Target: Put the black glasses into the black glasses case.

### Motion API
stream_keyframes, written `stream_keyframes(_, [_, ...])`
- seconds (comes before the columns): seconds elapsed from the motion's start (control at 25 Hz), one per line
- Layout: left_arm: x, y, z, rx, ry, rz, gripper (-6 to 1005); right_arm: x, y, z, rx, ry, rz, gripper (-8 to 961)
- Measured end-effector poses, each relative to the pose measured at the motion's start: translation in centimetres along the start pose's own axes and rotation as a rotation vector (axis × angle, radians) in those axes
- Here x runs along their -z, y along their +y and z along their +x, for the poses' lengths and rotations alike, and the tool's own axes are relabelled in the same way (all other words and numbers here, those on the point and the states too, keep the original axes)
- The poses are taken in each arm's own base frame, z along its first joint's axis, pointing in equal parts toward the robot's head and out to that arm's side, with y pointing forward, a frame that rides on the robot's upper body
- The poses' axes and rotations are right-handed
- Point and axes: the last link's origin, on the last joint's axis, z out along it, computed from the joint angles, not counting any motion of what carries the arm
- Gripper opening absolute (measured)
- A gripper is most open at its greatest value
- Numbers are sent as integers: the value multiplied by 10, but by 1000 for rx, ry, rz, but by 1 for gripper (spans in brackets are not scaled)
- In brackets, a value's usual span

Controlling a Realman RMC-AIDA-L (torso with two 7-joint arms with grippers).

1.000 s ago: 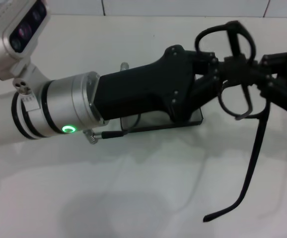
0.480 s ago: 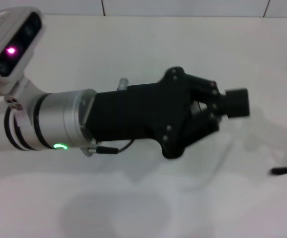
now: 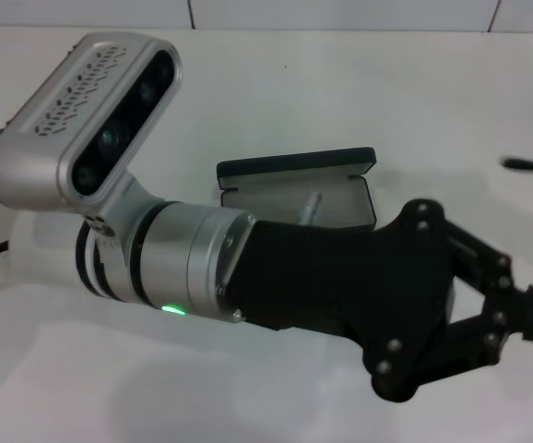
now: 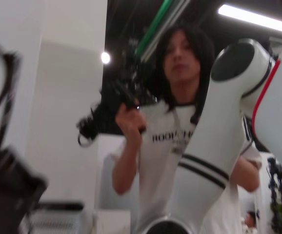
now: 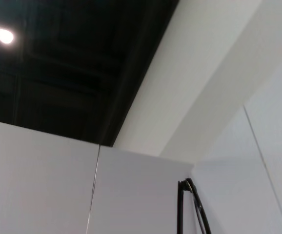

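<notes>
White counter [image 3: 276, 92]. Black glasses case [image 3: 296, 189] open at centre, nothing visible inside. Black glasses [image 3: 530, 165] barely poking in at 3 o'clock. Left pincer [image 3: 525, 318] at 4 o'clock, can't tell its opening. Insertion left.

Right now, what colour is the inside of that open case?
Grey, under a black lid; the black glasses case shows best in the head view.

Head view is bright and even, with soft shadows on the white table [image 3: 276, 83]; left wrist view is blurred.
</notes>
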Motion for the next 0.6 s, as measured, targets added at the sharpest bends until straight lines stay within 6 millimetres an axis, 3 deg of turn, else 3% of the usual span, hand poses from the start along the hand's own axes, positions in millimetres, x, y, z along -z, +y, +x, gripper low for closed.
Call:
stream_keyframes(0.04, [-1, 0, 1, -9, 15, 1, 37, 0, 0, 0, 0, 0, 0, 64])
stream_keyframes(0.16, [-1, -1, 4, -35, 60, 25, 37, -20, -2, 35, -30, 73, -17, 64])
stream_keyframes(0.36, [3, -4, 10, -47, 123, 78, 37, -35, 0, 54, -72, 123, -53, 64])
stream_keyframes(0.6, [9, -8, 15, -64, 180, 137, 37, -38, 3, 69, -105, 183, -67, 63])
